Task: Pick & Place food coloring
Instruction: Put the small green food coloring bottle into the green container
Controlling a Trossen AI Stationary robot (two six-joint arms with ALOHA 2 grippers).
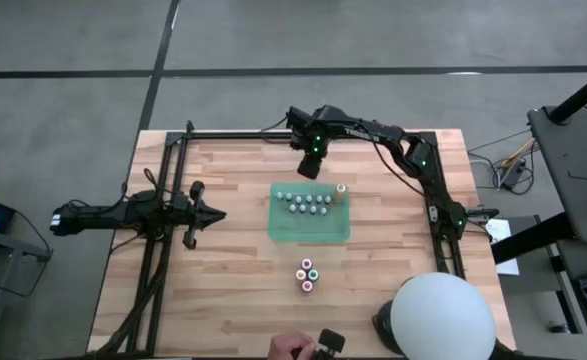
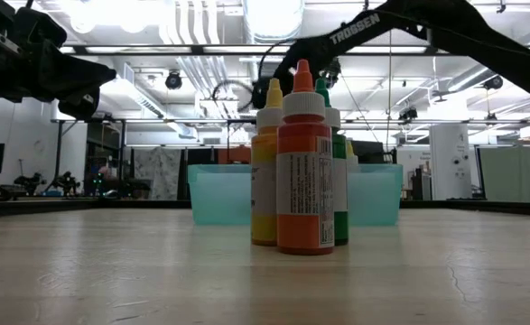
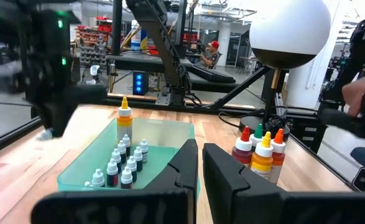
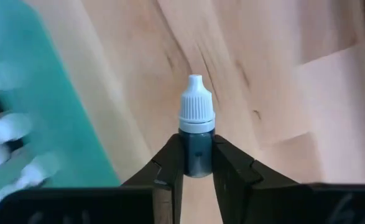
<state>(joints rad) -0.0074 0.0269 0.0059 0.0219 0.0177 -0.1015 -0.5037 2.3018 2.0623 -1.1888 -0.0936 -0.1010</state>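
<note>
White-capped bottle (image 4: 196, 140) pinched in rt tool (image 4: 198, 167).

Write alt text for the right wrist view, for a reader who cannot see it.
The right gripper is shut on a tiny dark bottle with a white cap, held sideways between its two dark fingers over the wooden table. The edge of a green tray with blurred white-capped bottles shows to one side.

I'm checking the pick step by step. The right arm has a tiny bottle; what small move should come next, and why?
Probably carry it over the shallow green tray and lower it beside the others. The right gripper has its jaws clamped on a tiny dark bottle with a white cap, above bare wood beside the tray, while a row of small white-capped bottles already stands inside.
</note>
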